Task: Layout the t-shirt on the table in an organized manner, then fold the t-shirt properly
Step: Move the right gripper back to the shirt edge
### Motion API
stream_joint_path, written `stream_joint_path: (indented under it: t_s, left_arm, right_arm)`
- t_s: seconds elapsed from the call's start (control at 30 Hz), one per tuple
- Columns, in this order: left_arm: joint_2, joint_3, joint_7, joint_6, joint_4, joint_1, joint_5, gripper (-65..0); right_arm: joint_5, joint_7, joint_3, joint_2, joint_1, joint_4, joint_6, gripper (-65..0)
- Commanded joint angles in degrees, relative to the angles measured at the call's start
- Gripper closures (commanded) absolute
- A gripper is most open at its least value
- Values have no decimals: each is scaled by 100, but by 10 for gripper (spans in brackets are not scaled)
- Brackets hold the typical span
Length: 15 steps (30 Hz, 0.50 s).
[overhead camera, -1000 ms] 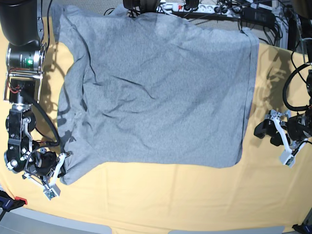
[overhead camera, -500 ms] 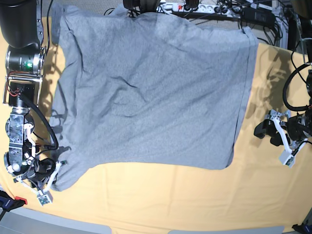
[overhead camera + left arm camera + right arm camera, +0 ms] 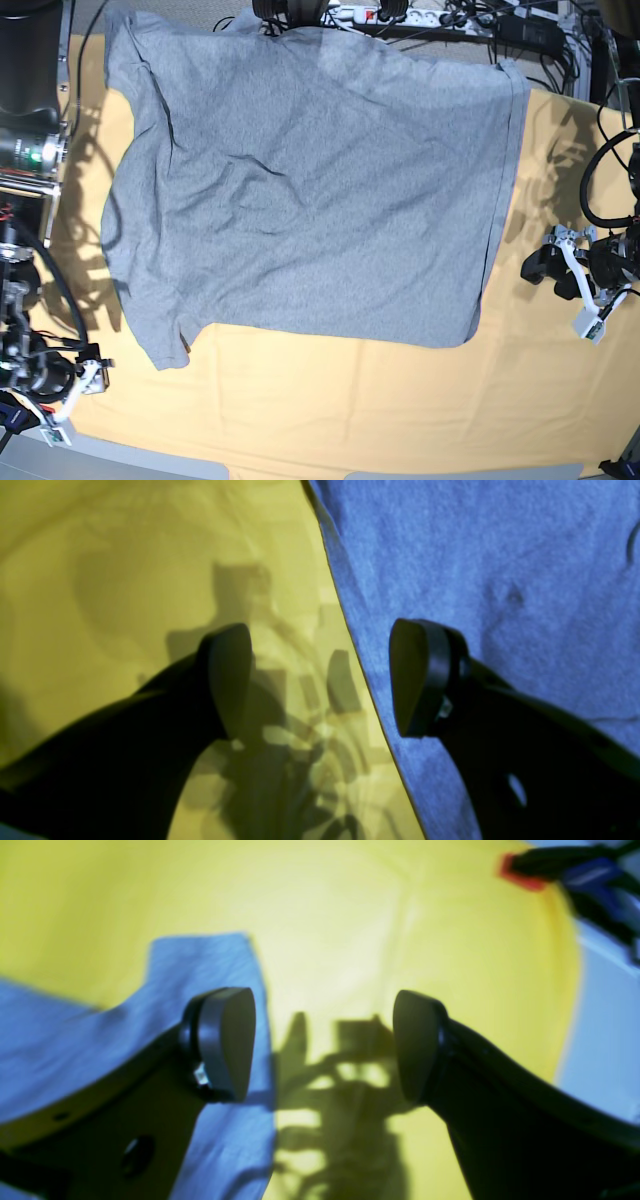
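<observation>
T-shirt lies plain side up across upper centre of the table, creases remaining at frame left. Left gripper at frame right and right gripper at lower left both stand with jaws apart, holding nothing. Risk: folding over unsmoothed creases would likely set a crooked fold.

- Base view: high overhead, looking straight down on the whole table and the spread t-shirt.
- Left wrist view: very close, low, facing past its fingers at the shirt's edge, frame right.
- Right wrist view: equally close; shirt sleeve at frame left, table beyond.
</observation>
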Motion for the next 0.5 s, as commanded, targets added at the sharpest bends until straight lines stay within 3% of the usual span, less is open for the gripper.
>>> stream_joint_path:
  t_s: [0.0,0.13,0.3,0.47]
  left_arm:
    - [-127,-76,-96,2,68,-129,0,-433]
    - [-127,-76,-153,2,68,-129,120,-433]
    - [-127,-76,-155,0,68,-129,101,-433]
    - [-127,-76,-168,0,68,-129,83,-432]
  right_arm:
    - [358,-90,37,157,162,133,81,-445]
    - [1860,-839,74,479,63,144,455,-443]
    - [3469,-1722,732,538,-313,260,1158,-380]
    - [4546,-1722,1779,538,-951,640,1427,-373]
